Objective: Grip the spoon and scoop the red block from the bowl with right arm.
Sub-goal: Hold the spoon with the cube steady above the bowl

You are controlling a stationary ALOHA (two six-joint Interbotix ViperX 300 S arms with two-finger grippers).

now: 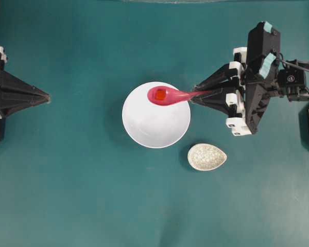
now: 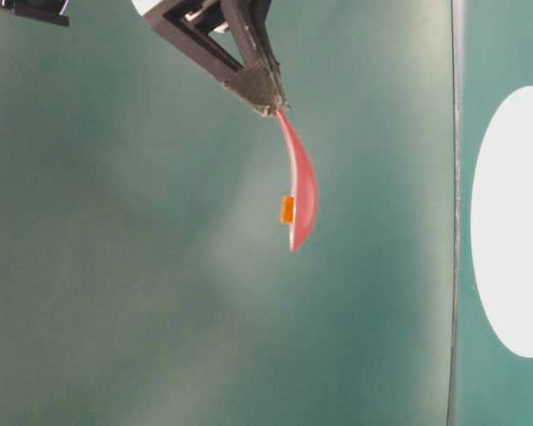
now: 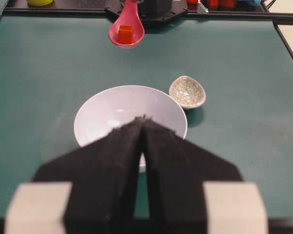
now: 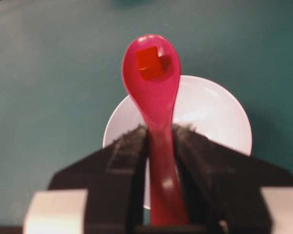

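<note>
Right gripper (image 1: 194, 94) clamped on glossy pink-red spoon (image 1: 167, 95), tiny orange-red cube (image 1: 159, 94) in scoop, over large white round bowl (image 1: 155, 121) at 12 o'clock rim; left gripper (image 1: 46, 96) closed, holding nothing.

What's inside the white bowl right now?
Nothing shows inside the bowl: its white inside looks bare. The red block sits in the spoon, held by the right gripper above it. The spoon hides part of the far rim.

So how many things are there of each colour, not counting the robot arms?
Pink-red: 1, the spoon
Orange-red: 1, the red block sitting in the spoon's scoop
White: 1, the bowl
Speckled cream: 1, the small oval dish
Total: 4
</note>
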